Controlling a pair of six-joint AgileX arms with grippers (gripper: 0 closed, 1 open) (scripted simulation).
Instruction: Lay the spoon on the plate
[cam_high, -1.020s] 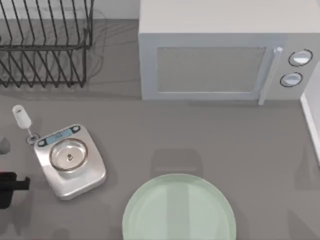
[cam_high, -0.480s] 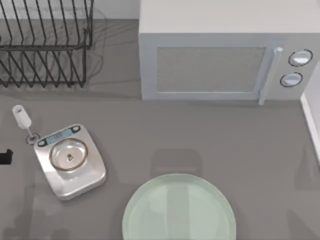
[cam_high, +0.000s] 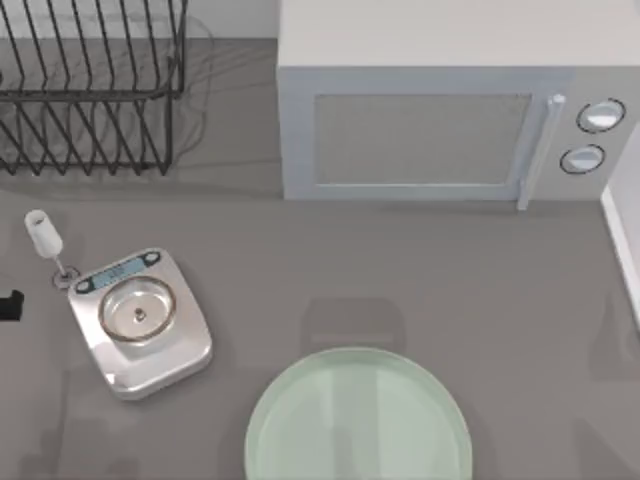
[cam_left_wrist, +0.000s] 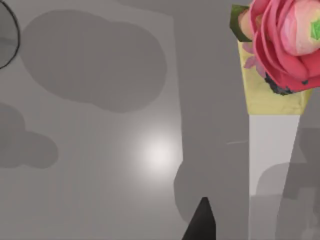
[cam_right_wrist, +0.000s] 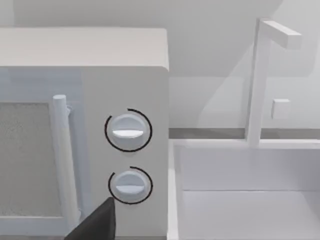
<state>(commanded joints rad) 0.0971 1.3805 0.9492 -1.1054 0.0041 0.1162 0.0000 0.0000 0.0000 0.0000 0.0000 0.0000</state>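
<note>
Top view gives you the spoon (cam_high: 45, 240) at 11 o'clock of the scale (cam_high: 140, 322), plate (cam_high: 358, 418) cut off at 6; left gripper (cam_high: 8, 305) possibly that edge sliver, grip unreadable.

Spoon (cam_high: 45, 240): white-handled, lies flat at table's far left, head end touching a silver scale's corner. Plate (cam_high: 358, 418): round, pale green (glassy), bare, front-centre, well apart.

We find no text that we can read. The kitchen scale (cam_high: 140, 322), near the table's left edge, has a small blue display (cam_high: 117, 270) whose marks are too blurred to make out. The microwave (cam_high: 440, 120) at the far edge carries two dials (cam_right_wrist: 128, 131) with no lettering.
</note>
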